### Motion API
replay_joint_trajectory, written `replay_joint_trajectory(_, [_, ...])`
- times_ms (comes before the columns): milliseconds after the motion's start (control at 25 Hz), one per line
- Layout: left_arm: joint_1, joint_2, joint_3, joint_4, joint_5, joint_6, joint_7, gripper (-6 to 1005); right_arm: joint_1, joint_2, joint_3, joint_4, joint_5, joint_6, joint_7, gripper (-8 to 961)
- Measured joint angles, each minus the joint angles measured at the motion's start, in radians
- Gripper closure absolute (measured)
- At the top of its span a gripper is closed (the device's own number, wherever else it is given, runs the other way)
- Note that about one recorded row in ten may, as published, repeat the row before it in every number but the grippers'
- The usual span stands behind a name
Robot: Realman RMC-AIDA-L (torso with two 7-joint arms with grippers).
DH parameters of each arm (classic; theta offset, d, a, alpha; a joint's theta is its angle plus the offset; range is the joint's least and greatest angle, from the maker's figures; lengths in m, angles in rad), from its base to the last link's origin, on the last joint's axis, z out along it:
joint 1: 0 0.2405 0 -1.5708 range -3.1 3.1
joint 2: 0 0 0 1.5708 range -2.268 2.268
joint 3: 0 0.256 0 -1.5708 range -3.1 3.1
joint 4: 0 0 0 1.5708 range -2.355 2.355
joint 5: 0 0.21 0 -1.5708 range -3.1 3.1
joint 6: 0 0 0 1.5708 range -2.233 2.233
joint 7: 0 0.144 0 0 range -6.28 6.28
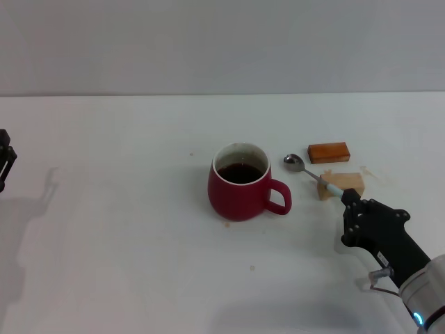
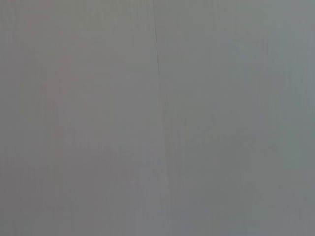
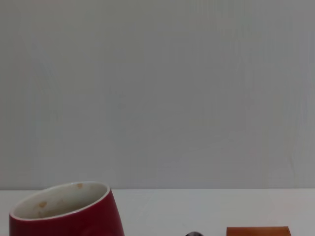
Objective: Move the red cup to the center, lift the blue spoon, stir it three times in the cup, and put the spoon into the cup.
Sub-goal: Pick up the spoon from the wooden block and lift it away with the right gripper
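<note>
We see the red cup (image 1: 240, 182) standing upright on the white bench (image 1: 125, 229), about in the middle of the work area, with dark liquid inside and its handle turned toward the right end effector (image 1: 350, 203). So we judge that the first step, moving the cup to the center, is already done.

The right end effector is low over the bench, with the cup well apart from it on its left side. Its tip is at the pale blue handle end of the blue spoon (image 1: 314, 177). The spoon lies tilted across the tan wooden block (image 1: 341, 185), just ahead of the end effector, and its silver bowl is on the far side, near the cup handle. The black fingers are almost shut, closing on the handle. The orange-brown block (image 1: 328, 152) sits further ahead, beyond the spoon.

The left end effector (image 1: 5, 163) is parked far away at the left edge of the bench, and we cannot tell its state.

In our judgement the task is now at the picking of the spoon. What is left: lifting it, the three stirs in the cup, and leaving the spoon inside.
</note>
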Motion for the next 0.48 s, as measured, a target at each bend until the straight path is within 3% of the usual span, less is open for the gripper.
replay_joint_trajectory(480, [0.003, -0.002, 0.002, 0.0, 0.004, 0.001, 0.0, 141, -0.031, 0.0, -0.01, -0.004, -0.005, -0.12, -0.003, 893])
